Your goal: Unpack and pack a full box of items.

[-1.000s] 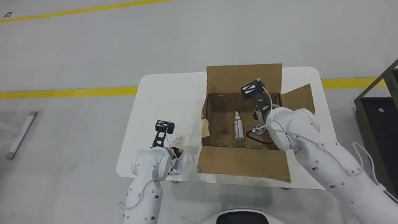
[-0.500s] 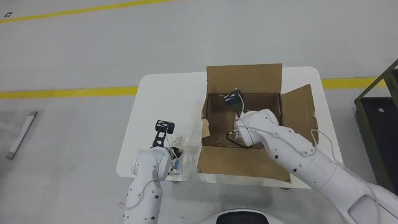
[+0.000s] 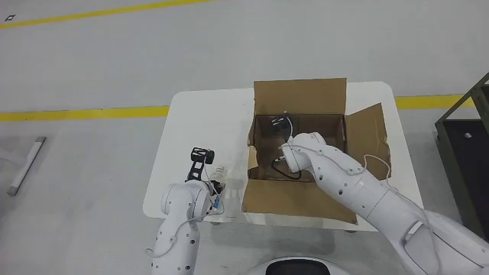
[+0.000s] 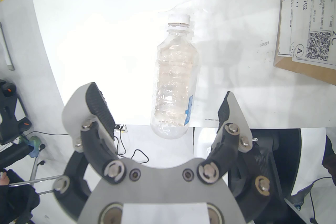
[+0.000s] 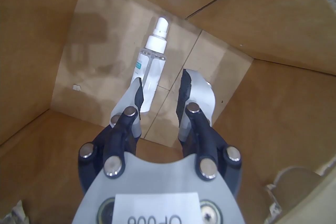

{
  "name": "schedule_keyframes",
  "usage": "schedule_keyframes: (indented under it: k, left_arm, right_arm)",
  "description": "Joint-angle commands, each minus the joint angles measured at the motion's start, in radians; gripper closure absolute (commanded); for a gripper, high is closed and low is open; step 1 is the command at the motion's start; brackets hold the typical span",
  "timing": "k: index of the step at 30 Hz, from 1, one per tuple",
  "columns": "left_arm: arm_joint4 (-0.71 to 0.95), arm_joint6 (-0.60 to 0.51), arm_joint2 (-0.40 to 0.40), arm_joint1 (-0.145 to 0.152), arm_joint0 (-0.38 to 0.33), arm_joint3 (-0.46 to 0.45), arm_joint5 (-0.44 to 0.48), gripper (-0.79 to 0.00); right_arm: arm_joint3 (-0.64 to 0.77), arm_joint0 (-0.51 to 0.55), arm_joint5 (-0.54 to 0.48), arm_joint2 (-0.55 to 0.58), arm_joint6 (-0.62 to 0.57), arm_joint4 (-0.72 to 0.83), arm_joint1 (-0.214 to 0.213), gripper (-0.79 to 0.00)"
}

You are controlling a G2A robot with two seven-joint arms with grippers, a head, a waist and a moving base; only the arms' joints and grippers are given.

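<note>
Right gripper (image 5: 162,77), jaws apart, hangs over a clear, white-capped spray bottle (image 5: 153,64).

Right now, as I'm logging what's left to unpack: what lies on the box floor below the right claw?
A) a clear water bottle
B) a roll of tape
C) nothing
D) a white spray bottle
D: the right wrist view shows the open right claw above a white spray bottle lying flat on the floor of the box.

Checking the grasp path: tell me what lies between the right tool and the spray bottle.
Nothing. In the right wrist view the open right tool hangs over the spray bottle, only the box's bare floor around it.
</note>
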State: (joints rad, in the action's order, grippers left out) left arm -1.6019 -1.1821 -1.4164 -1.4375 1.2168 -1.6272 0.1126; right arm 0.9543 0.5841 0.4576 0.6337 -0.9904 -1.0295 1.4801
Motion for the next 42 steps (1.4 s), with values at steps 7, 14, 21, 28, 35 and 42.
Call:
schedule_keyframes:
  k: [7, 14, 21, 28, 35, 42]
  left_arm:
    - [0.000, 0.000, 0.000, 0.000, 0.000, 0.000, 0.000, -0.785]
    - [0.000, 0.000, 0.000, 0.000, 0.000, 0.000, 0.000, -0.785]
    - [0.000, 0.000, 0.000, 0.000, 0.000, 0.000, 0.000, -0.785]
    - [0.000, 0.000, 0.000, 0.000, 0.000, 0.000, 0.000, -0.785]
    - [0.000, 0.000, 0.000, 0.000, 0.000, 0.000, 0.000, -0.785]
    - [0.000, 0.000, 0.000, 0.000, 0.000, 0.000, 0.000, -0.785]
  right_arm:
    - [-0.133, -0.001, 0.002, 0.006, 0.104, 0.082, 0.047, -0.320]
    - [-0.210, -0.016, -0.033, 0.021, 0.165, 0.154, 0.081, -0.369]
    - [-0.274, -0.029, -0.036, 0.027, 0.191, 0.179, 0.107, -0.403]
    - [-0.315, -0.040, -0.039, 0.034, 0.198, 0.184, 0.124, -0.511]
    - [-0.366, -0.051, -0.058, 0.045, 0.192, 0.190, 0.136, -0.456]
    - [-0.401, -0.058, -0.080, 0.048, 0.188, 0.194, 0.151, -0.397]
